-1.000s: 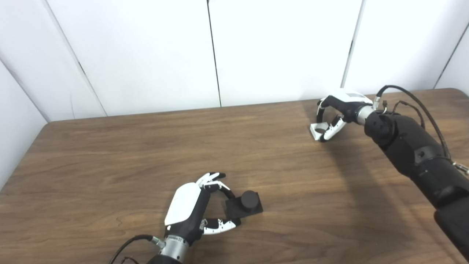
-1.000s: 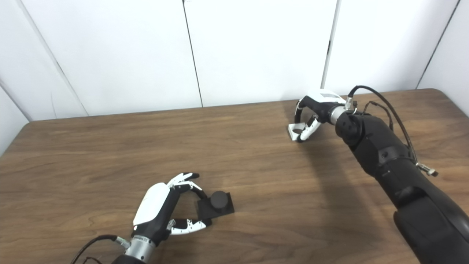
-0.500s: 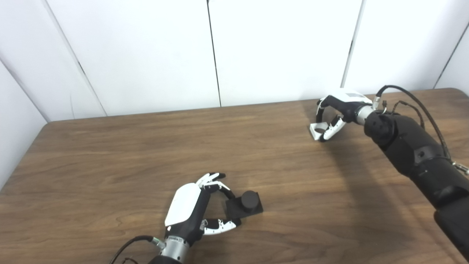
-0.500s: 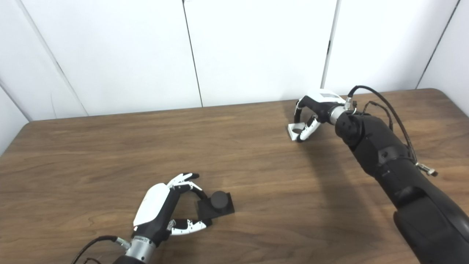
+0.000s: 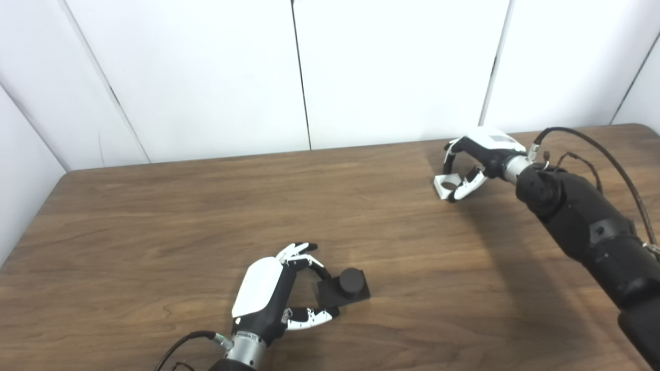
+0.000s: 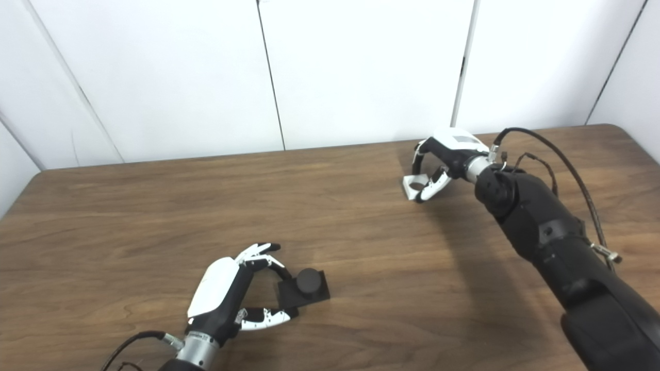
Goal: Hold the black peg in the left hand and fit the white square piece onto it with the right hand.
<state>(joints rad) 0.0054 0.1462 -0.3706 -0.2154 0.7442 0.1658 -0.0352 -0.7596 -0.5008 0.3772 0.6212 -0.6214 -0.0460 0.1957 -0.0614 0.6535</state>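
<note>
The black peg [image 5: 352, 280] stands upright on its square black base at the table's front middle. My left hand [image 5: 264, 289] lies just left of it, fingers on the base's far left corner and thumb on its near left corner, pinching the base, which still rests on the table. The white square piece [image 5: 443, 184], with a round hole, is at the back right, just above or on the tabletop. My right hand [image 5: 479, 152] curls over it, fingers on its far side and thumb on its near side, shut on it.
The brown wooden table [image 5: 154, 216] runs to white wall panels at the back, with its left edge and back right corner in view. The black right forearm [image 5: 582, 221], with a looping cable [image 5: 613, 165], crosses the right side of the table.
My right hand has shifted slightly left and a touch toward the front, taking the white square piece with it, and its forearm has swung. The left hand and the black peg have not moved.
</note>
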